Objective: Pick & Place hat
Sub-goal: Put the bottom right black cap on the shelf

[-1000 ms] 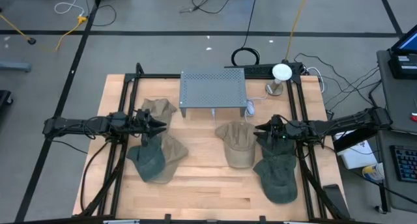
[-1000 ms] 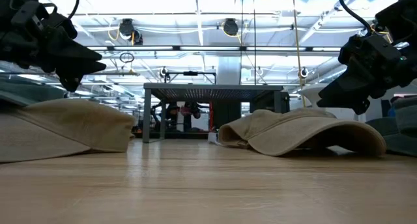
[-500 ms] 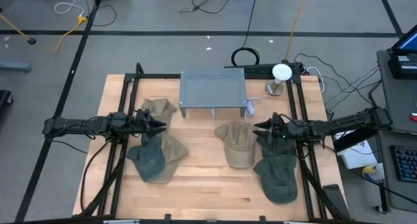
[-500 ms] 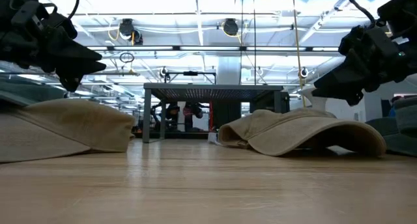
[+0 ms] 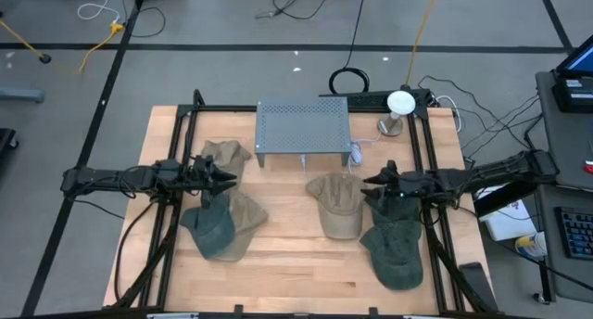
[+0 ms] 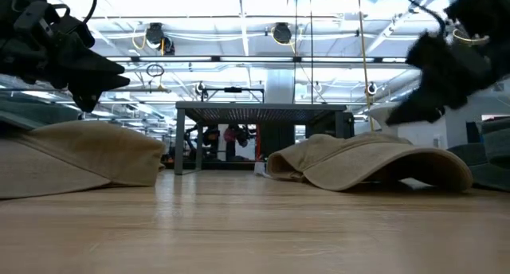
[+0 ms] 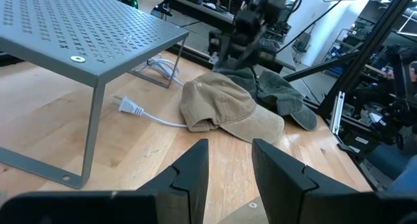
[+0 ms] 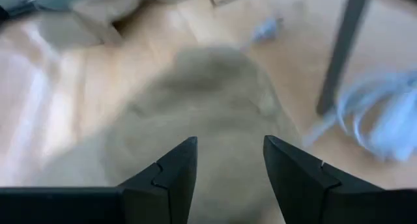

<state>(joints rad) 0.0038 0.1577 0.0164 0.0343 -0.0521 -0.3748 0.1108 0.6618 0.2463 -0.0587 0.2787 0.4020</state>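
Note:
A tan cap (image 5: 335, 203) lies crown up on the wooden table, right of centre; it also shows in the low view (image 6: 366, 158) and the left wrist view (image 7: 221, 107). My right gripper (image 5: 368, 181) is open and hovers over the cap's right side, clear of it; in its wrist view (image 8: 228, 142) the cap (image 8: 202, 107) fills the space ahead of the fingers. My left gripper (image 5: 230, 178) is open and empty, held above the table's left half (image 7: 228, 146). A dark green cap (image 5: 394, 249) lies under the right arm.
A grey perforated metal stand (image 5: 304, 129) stands at the back centre, with a white plug and cable (image 7: 130, 107) on the table beside it. More caps lie on the left: a tan one (image 5: 225, 155), a green one (image 5: 208, 231) and another tan one (image 5: 246, 212).
My right gripper has first moved a little toward the tan cap and then risen above it, staying open. The caps have stayed where they were.

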